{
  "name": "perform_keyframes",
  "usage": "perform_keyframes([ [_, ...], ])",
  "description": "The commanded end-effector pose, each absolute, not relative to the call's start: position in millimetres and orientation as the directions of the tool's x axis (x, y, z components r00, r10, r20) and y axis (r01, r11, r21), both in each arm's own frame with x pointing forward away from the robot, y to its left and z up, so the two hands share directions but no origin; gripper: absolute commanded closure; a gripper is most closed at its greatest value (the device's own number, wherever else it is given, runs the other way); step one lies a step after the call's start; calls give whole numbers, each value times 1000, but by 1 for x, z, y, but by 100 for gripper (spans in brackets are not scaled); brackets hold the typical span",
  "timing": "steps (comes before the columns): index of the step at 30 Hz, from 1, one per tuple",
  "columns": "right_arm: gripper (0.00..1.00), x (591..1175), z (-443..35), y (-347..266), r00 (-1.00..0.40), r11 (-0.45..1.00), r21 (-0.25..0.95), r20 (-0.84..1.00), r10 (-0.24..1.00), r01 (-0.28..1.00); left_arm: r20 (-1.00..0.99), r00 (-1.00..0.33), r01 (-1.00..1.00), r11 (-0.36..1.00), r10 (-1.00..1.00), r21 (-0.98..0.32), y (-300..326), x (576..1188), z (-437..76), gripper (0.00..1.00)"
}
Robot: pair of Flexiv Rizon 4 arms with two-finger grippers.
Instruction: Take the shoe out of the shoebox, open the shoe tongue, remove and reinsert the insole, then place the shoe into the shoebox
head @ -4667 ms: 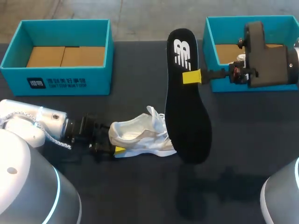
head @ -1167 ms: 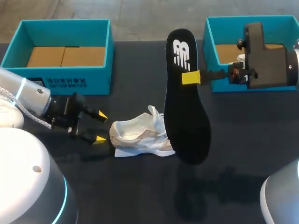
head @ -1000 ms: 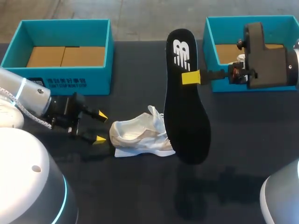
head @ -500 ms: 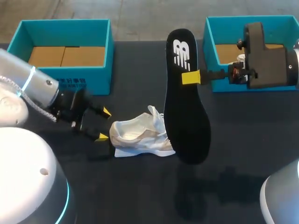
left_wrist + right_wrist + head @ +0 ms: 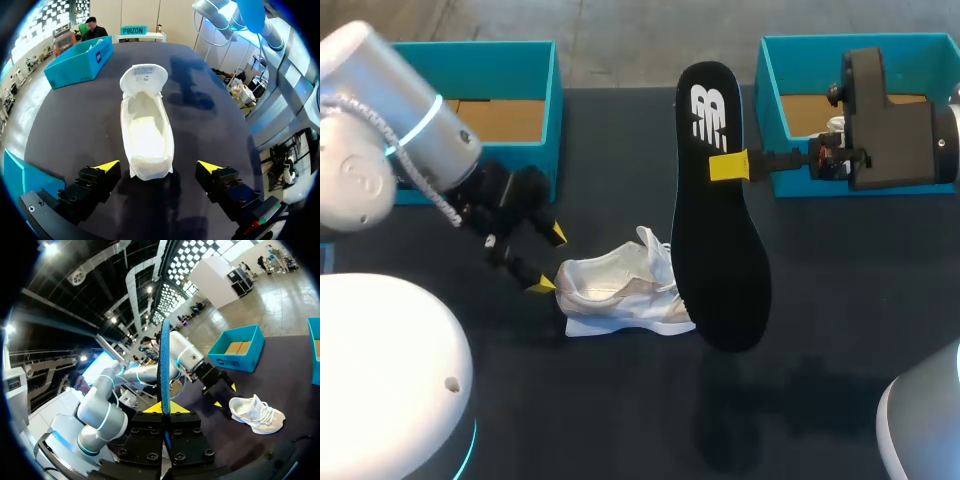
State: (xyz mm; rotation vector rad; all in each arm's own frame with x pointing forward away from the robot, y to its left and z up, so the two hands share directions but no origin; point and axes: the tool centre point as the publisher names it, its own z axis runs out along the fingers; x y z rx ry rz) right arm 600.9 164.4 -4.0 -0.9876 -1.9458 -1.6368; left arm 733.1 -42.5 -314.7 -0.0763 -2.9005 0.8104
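Gripping insole: right gripper (image 5: 730, 165) pinched tight on one long edge of the black insole (image 5: 715, 235), which hangs on edge above the table (image 5: 840, 300), heel end up; seen from above it lies at 3 o'clock of the shoe, over its toe.
Shoe: white shoe (image 5: 620, 292) outside both boxes, upright on its sole mid-table, heel to 9 o'clock, toe to 3 o'clock.
Left arm: left gripper (image 5: 548, 260) spread wide and empty at 9 o'clock of the heel; yellow tips flank the heel without touching.
Boxes: left box (image 5: 535, 150) at the table's 10 o'clock, right box (image 5: 770, 120) at 2 o'clock; both teal, open.
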Motion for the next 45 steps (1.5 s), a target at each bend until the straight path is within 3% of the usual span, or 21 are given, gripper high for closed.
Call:
perform_keyframes([
  [1, 100, 592, -1, 170, -662, 47, 676, 701, 266, 735, 112, -990, 41, 931, 87, -362, -49, 731, -306, 0],
  [29, 100, 592, -1, 170, -662, 47, 676, 701, 266, 735, 149, -987, 42, 995, 55, -92, -66, 738, -311, 0],
  [45, 100, 592, -1, 170, -662, 47, 676, 701, 266, 735, 140, -989, 26, 996, 38, -87, -73, 742, -312, 0],
])
